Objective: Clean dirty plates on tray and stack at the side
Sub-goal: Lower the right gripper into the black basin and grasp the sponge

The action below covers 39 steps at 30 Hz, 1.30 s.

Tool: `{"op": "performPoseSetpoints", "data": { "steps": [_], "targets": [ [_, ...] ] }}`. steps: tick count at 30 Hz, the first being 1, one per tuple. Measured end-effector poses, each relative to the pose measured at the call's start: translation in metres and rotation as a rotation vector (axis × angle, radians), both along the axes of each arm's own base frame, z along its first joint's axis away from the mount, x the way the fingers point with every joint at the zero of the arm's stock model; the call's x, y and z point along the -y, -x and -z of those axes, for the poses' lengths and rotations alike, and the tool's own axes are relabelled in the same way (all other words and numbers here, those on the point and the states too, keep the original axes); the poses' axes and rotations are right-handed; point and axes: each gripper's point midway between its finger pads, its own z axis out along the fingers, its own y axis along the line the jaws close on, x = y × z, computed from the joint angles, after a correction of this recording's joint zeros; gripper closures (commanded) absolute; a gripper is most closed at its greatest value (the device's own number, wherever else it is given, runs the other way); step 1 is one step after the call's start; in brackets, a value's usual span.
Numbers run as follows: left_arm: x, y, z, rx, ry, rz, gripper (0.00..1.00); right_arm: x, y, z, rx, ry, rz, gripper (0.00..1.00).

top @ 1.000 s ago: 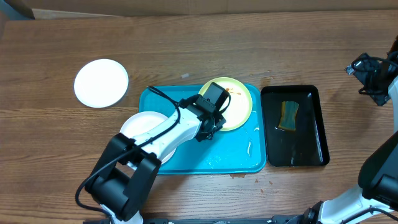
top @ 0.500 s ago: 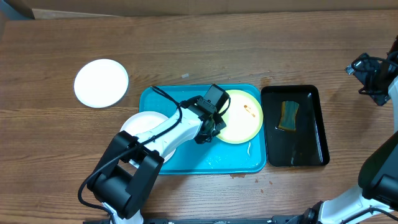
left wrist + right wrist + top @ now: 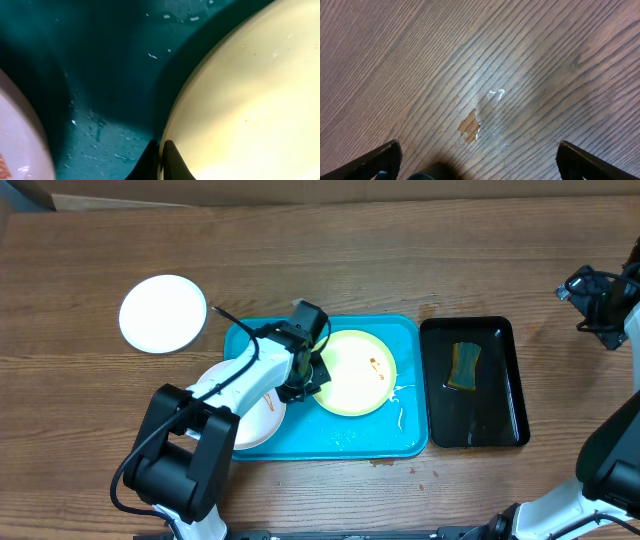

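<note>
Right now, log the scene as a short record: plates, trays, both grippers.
yellow-green plate: on blue tray, orange smears, rim pinched by left gripper
smeared white plate: overlaps the blue tray's left edge
clean-looking white plate: on table, off the tray
black tray: right of blue tray, holds sponge
right gripper: open, empty, over the table

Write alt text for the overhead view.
The left gripper pinches the rim of a yellow-green plate on the turquoise tray, beside a smeared white plate. A clean white plate sits on the table at left; a black tray holding a sponge sits right.
</note>
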Motion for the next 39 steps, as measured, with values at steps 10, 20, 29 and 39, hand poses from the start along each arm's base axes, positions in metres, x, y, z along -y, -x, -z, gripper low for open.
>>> {"op": "performPoseSetpoints", "data": {
  "steps": [10,20,29,39],
  "targets": [
    [-0.002,-0.001,0.000,0.010,-0.005,0.050,0.67,0.000,0.000,0.000,0.001,0.000,0.000,0.00],
    [-0.002,-0.003,0.000,0.020,-0.009,0.056,0.91,0.000,0.000,0.000,0.000,0.000,0.000,0.00],
    [-0.001,-0.005,-0.002,0.033,-0.007,0.087,0.96,0.000,0.000,0.000,0.001,0.000,0.000,0.00],
    [-0.001,-0.006,-0.002,0.036,-0.008,0.101,0.96,-0.016,-0.006,-0.002,0.038,-0.083,-0.047,0.00]
  ]
}}
